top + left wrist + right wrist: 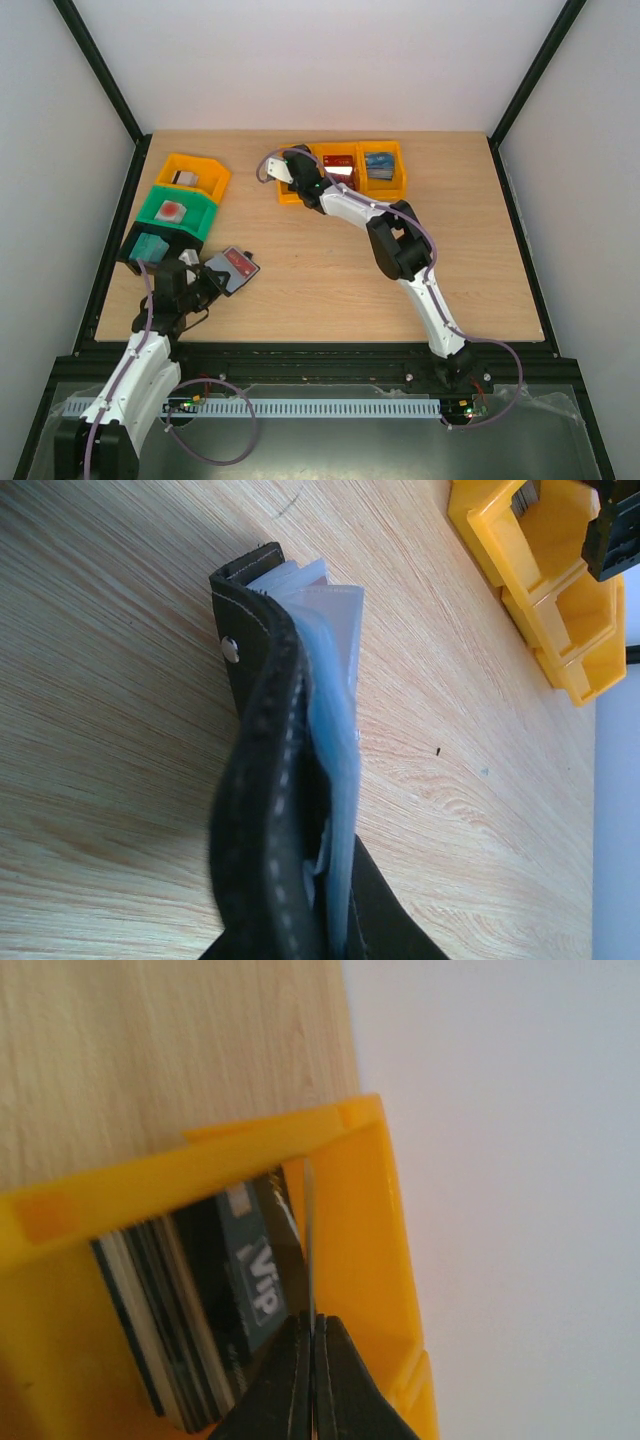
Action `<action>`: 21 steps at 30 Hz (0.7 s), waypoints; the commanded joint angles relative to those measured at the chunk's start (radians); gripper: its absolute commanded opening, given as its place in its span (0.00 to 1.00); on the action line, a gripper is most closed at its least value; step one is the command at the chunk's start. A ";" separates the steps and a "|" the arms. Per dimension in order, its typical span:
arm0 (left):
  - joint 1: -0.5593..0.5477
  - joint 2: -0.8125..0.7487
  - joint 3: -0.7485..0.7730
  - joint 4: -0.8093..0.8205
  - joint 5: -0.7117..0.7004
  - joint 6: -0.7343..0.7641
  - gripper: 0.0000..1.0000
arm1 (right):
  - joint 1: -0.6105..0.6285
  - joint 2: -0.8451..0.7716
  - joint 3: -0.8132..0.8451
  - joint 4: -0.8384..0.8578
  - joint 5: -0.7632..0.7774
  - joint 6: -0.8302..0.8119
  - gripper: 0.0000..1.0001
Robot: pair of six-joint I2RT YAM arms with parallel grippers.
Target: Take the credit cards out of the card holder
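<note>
The black card holder (232,270) is held open over the table's front left, with a reddish card (240,263) showing in it. My left gripper (207,280) is shut on its near edge. The left wrist view shows the card holder (260,780) edge-on, with clear bluish pockets (335,710) fanned out and my left gripper (335,940) clamped round it. My right gripper (288,172) is shut on a thin grey card (309,1240). It holds the card upright inside a yellow bin (360,1260), beside a stack of cards (200,1300).
A row of three yellow bins (345,170) stands at the back middle, with cards in them. A yellow bin (195,172), a green bin (180,212) and a black bin (148,246) line the left side. The yellow bins also show in the left wrist view (540,570).
</note>
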 commanded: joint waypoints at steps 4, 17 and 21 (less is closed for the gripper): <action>0.012 -0.018 -0.014 0.033 0.010 -0.007 0.02 | 0.017 0.037 0.019 -0.067 -0.024 0.008 0.02; 0.018 -0.019 -0.018 0.038 0.014 -0.010 0.02 | -0.012 0.107 0.101 0.032 0.035 0.013 0.05; 0.020 -0.022 -0.017 0.038 0.018 -0.009 0.02 | -0.014 0.115 0.093 0.044 0.043 0.019 0.40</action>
